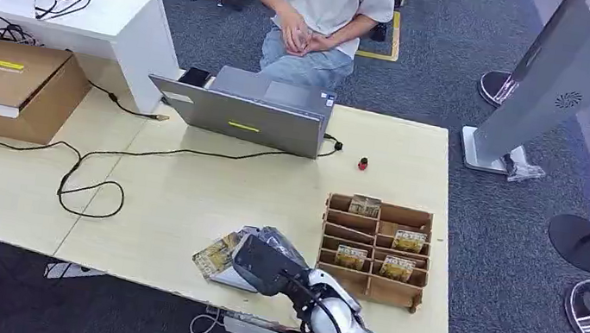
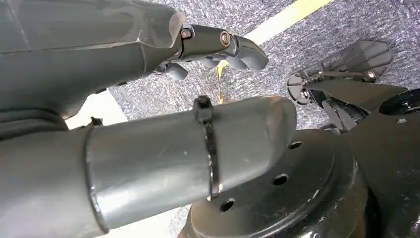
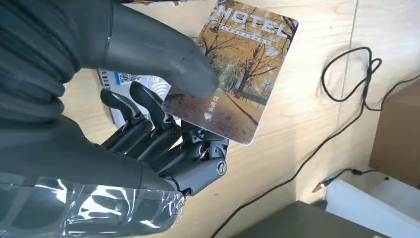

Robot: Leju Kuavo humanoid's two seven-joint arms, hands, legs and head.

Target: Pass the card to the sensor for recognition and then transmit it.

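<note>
A hotel card (image 3: 237,74) with an autumn tree picture is pinched between the thumb and fingers of my right hand (image 3: 163,124). In the head view the right hand (image 1: 265,262) hovers near the table's front edge, holding the card (image 1: 217,253) low over the wood. A white sensor pad (image 3: 121,87) with a wireless mark lies just under the card and hand, mostly hidden; its edge (image 1: 236,280) peeks out below the hand. My left hand (image 2: 173,153) hangs over carpet floor, fingers (image 2: 218,42) apart and holding nothing.
A wooden card rack (image 1: 374,249) with several more hotel cards stands right of my right hand. A grey laptop (image 1: 251,112) sits at the far edge before a seated person (image 1: 317,13). A black cable (image 1: 89,181) loops on the left, near a cardboard box (image 1: 11,87).
</note>
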